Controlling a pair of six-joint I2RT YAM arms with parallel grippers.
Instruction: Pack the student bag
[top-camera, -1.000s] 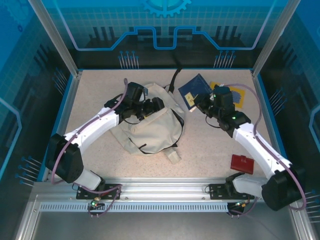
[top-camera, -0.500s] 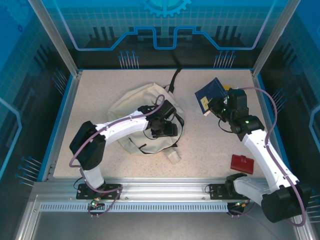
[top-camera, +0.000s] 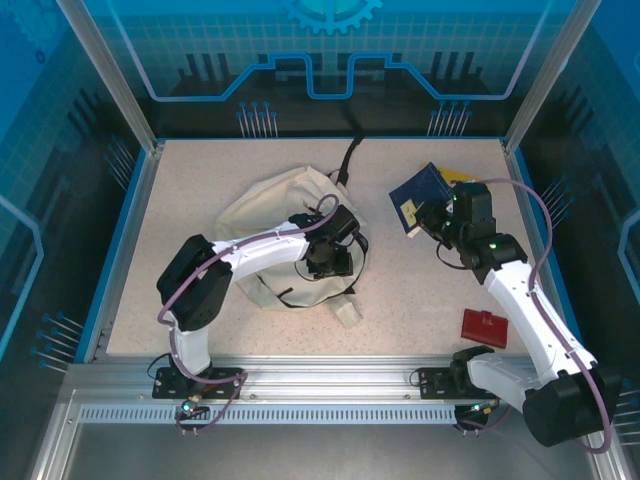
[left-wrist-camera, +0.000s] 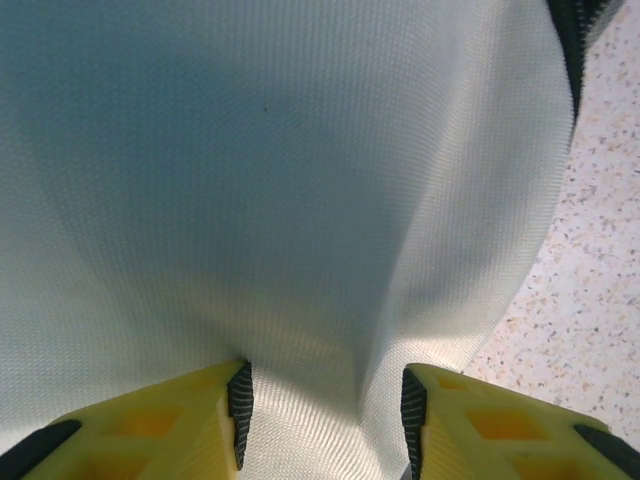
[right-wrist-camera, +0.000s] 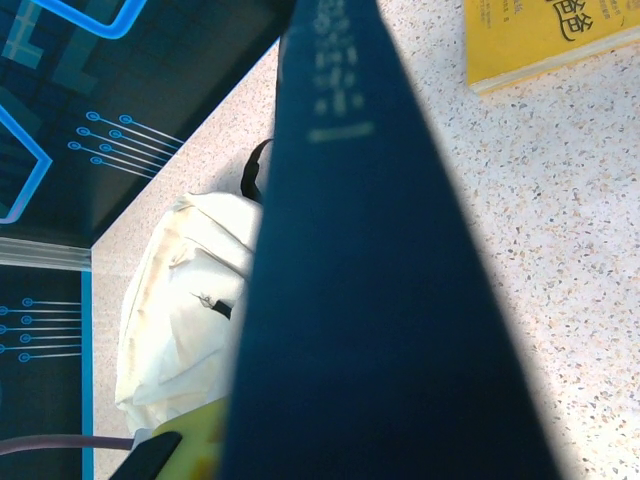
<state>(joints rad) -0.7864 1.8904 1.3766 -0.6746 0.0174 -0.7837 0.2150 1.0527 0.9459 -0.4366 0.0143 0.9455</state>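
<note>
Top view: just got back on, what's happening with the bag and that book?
The left gripper is down on the cream fabric backpack, its yellow fingers apart astride a fold of cloth. The right gripper holds a dark blue book tilted over the speckled table, right of the backpack. A yellow book lies flat beyond it, and a small red case sits near the right arm's base.

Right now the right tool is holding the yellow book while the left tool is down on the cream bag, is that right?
Not quite. The right tool holds the dark blue book. The yellow book lies flat on the table, as the right wrist view shows. The left tool is indeed down on the cream bag.
</note>
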